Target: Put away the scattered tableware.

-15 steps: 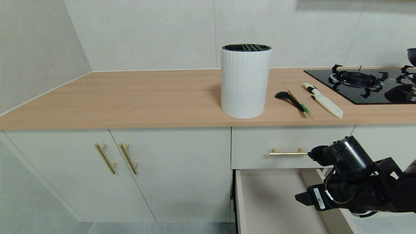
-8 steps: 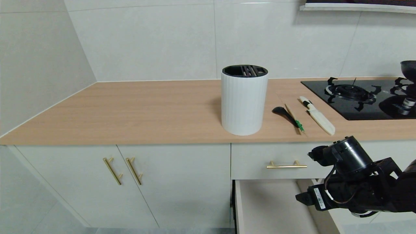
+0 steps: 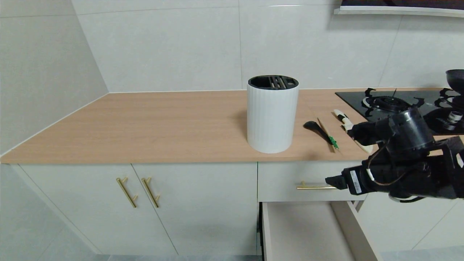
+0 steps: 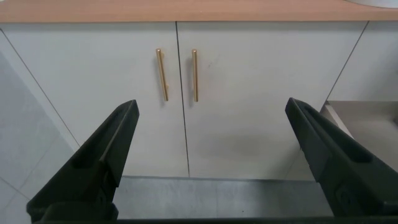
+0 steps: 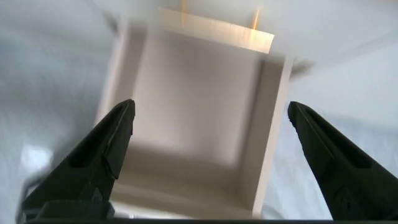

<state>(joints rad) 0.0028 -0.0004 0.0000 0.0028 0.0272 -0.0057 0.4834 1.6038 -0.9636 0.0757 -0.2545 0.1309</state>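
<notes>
On the wooden counter (image 3: 163, 127) stands a white ribbed utensil holder (image 3: 272, 114). Right of it lie a black spoon (image 3: 314, 126), a thin chopstick with a green end (image 3: 328, 135) and a white knife (image 3: 342, 119), whose middle my right arm (image 3: 398, 163) hides. That arm hangs in front of the counter edge, above the open drawer (image 3: 301, 232). My right gripper (image 5: 209, 109) is open with nothing in it and looks down into the bare drawer (image 5: 199, 124). My left gripper (image 4: 211, 106) is open too, low before the cabinet doors (image 4: 180, 93).
A black gas hob (image 3: 395, 103) takes up the counter's right end, with a dark pot (image 3: 456, 77) at its far edge. The shut drawer above the open one has a gold handle (image 3: 313, 187). Two gold handles (image 3: 139, 190) mark the cabinet doors on the left.
The head camera tilted up, so the whole scene shifted down. My right arm has risen from drawer height to the counter edge and now covers part of the knife.
</notes>
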